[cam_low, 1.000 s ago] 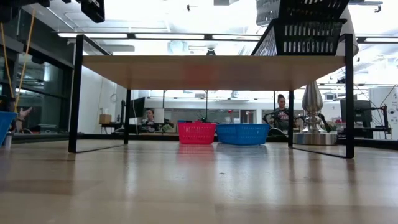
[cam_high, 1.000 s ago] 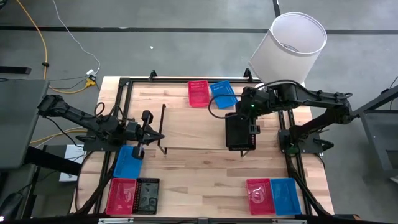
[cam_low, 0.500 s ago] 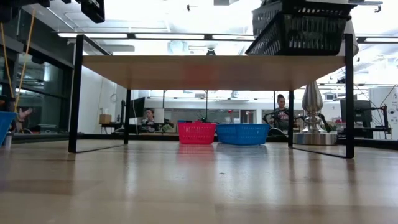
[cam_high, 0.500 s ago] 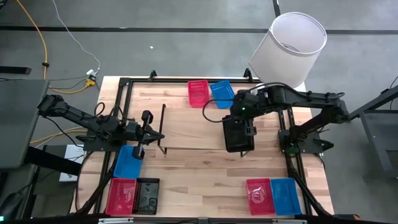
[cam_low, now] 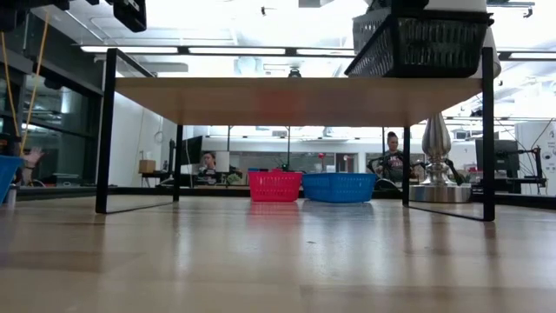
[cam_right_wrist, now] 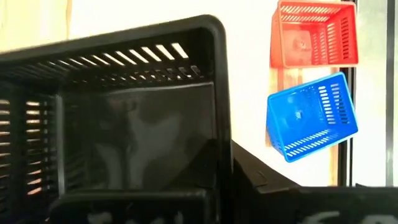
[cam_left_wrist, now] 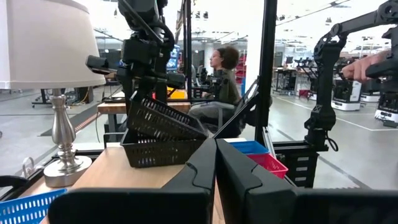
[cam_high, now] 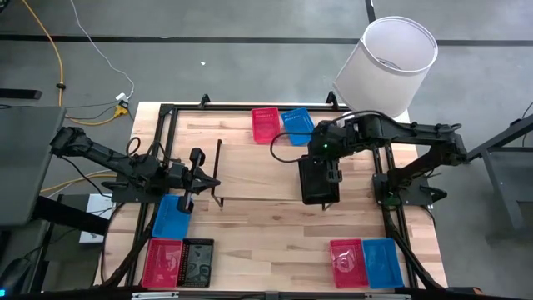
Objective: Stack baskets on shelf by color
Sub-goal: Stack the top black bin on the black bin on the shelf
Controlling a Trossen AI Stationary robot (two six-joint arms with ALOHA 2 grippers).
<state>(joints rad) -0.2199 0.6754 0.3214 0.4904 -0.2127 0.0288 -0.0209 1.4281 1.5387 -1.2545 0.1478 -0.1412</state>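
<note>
On the shelf's (cam_low: 295, 97) right end you have two black baskets (cam_left_wrist: 163, 134), the upper one tilted inside the lower, with your right gripper (cam_high: 326, 163) clamped on its rim. Your left gripper (cam_left_wrist: 216, 163) waits beside the shelf's left end, fingers pressed together, above a blue basket (cam_high: 171, 215).

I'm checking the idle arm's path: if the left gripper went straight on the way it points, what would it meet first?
Probably the black baskets on the shelf, where the right gripper is setting one down. The left gripper, shut, points across the shelf top toward them; depth is unclear.
</note>
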